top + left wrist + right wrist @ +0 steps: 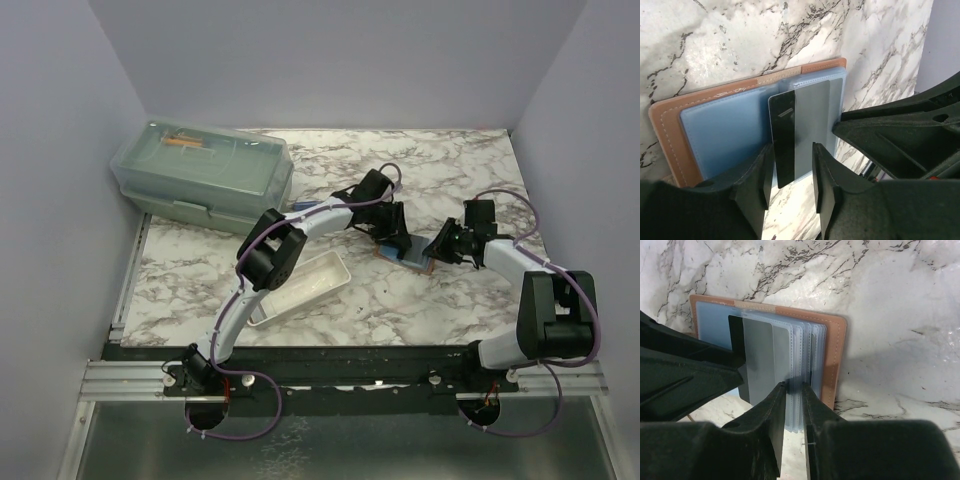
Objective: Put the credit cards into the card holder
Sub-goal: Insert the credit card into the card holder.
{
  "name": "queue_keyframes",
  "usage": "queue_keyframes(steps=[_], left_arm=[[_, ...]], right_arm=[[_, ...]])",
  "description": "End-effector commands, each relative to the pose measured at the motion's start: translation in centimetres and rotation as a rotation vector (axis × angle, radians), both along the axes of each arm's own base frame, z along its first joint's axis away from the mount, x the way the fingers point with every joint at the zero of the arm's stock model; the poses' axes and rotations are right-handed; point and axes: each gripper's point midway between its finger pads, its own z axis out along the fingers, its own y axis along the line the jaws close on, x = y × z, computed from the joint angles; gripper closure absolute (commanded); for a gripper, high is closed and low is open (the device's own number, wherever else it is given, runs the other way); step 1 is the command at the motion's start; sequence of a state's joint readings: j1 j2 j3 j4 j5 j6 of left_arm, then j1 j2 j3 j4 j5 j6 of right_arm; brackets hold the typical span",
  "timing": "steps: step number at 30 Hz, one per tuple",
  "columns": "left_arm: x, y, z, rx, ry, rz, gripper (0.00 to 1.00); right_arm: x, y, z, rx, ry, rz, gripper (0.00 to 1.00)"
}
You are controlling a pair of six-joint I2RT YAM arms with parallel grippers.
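The tan-brown card holder (408, 258) lies open on the marble table, its blue clear sleeves facing up (670, 130) (832, 355). One credit card (800, 130), grey with a black stripe, sits partly in a sleeve, its striped side sticking out towards the holder's middle; it also shows in the right wrist view (760, 355). My left gripper (792, 150) (392, 235) is open, its fingers either side of the card's near end, not closed on it. My right gripper (792, 385) (437, 248) is part open by a stack of the holder's sleeves at their near edge. No other cards show.
A long white tray (300, 285) lies left of the holder, beside the left arm. A clear lidded plastic box (205, 170) stands at the back left. Lilac walls close the table on three sides.
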State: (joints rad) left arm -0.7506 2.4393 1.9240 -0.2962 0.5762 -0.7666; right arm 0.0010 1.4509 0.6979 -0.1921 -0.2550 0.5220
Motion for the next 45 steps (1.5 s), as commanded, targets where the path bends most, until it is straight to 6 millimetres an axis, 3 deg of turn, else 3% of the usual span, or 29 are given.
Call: queue_keyframes(steps=[1,9,17,21,26,30,36,43,45], left_arm=[[0.1,1.0,0.2,0.071,-0.076,-0.005,0.56],[-1.2,-1.5,0.9,0.016,-0.068,-0.071,0.54],[-3.2,-3.6,1.7,-0.04,-0.028,-0.133,0.48],[-3.4,-3.1,1.5,-0.025,-0.027,-0.128,0.46],[-2.5,-1.8,2.7,-0.019,-0.058,-0.109,0.42],[-1.9,-1.3,2.6,-0.012,-0.068,-0.101,0.4],[-2.2,-2.3,1.4,-0.038,-0.007,-0.127,0.4],[-3.9,-4.7,3.2,-0.082,-0.071,-0.201,0.46],[-4.4,-4.9,3.3,-0.087,-0.072,-0.218,0.46]], right_arm=[[-0.3,-0.2,-0.4,-0.027,0.024,0.014,0.77],[0.2,1.1,-0.1,0.035,0.012,0.061,0.78],[0.4,0.9,1.0,0.027,-0.013,0.056,0.78],[0.1,0.0,0.6,-0.018,0.017,0.023,0.77],[-0.2,-0.9,0.7,-0.061,0.02,-0.004,0.74],[-0.3,-1.1,0.8,-0.071,0.025,-0.015,0.66],[0.3,-0.1,0.1,-0.025,0.016,0.028,0.65],[0.6,2.2,0.8,0.088,-0.039,0.108,0.7],[0.7,1.9,1.1,0.077,-0.045,0.091,0.71]])
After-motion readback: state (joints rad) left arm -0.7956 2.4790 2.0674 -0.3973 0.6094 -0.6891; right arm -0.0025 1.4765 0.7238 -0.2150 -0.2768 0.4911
